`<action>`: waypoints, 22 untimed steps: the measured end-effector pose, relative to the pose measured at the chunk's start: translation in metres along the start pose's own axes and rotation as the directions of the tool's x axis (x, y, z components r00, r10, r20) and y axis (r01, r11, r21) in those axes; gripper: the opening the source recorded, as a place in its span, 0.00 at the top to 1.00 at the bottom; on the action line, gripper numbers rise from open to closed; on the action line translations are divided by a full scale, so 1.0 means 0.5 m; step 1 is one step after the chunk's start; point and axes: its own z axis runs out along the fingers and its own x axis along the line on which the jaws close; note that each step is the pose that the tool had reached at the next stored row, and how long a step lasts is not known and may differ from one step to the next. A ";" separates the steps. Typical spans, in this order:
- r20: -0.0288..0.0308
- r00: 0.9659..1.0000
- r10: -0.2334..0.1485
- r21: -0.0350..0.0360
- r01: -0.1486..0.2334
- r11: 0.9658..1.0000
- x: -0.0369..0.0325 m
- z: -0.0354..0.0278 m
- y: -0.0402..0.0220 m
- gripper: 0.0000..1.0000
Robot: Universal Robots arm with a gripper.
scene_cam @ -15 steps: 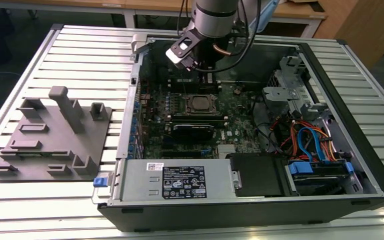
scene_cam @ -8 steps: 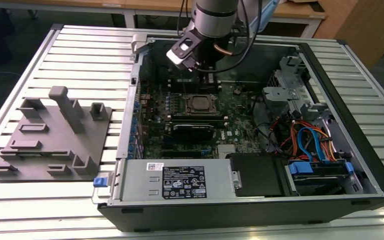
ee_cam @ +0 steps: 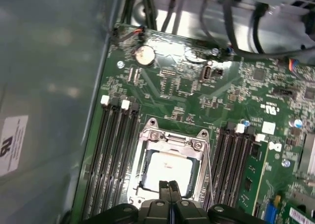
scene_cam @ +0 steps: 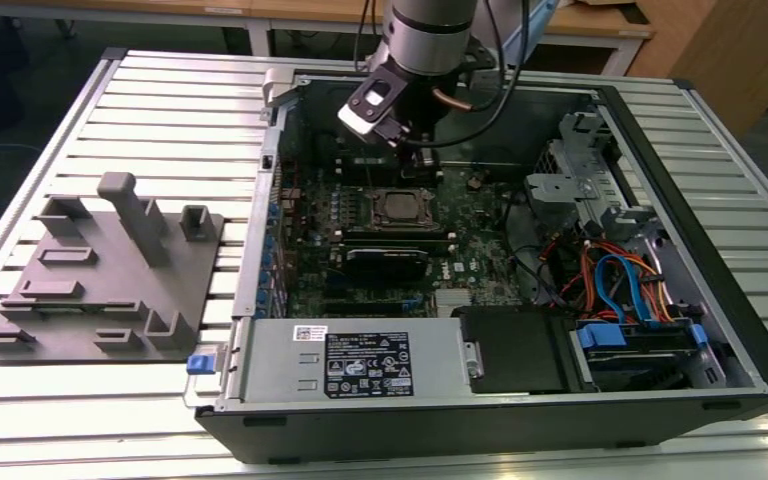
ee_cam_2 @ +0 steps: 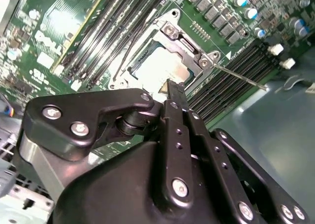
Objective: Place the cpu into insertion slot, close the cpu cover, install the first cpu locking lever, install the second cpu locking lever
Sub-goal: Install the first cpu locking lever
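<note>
end effector (ee_cam: 170, 185) closed, fingers pressed together, empty, by the socket | both wrist views: cpu (ee_cam: 169, 169) seated, cpu cover (ee_cam: 172, 141) flat around it | second wrist view: thin lever (ee_cam_2: 241, 76) jutting sideways | exterior view: open computer case (scene_cam: 704, 300) on tabletop (scene_cam: 157, 100), grey fixture (scene_cam: 104, 290) beside it

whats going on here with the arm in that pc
The robot arm's gripper, fingers together and holding nothing, hangs just over the cpu socket inside the open computer case. The cpu sits in the socket with the cpu cover down over it. One thin locking lever juts out beside the socket, seemingly not latched yet.
</note>
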 end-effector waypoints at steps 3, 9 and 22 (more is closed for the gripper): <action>0.000 0.999 -0.045 0.000 0.045 0.999 0.000 0.000 0.000 0.90; 0.001 0.991 -0.135 0.000 0.135 0.991 0.000 0.000 0.000 0.90; 0.002 0.957 -0.290 0.001 0.290 0.957 0.000 0.000 0.000 0.90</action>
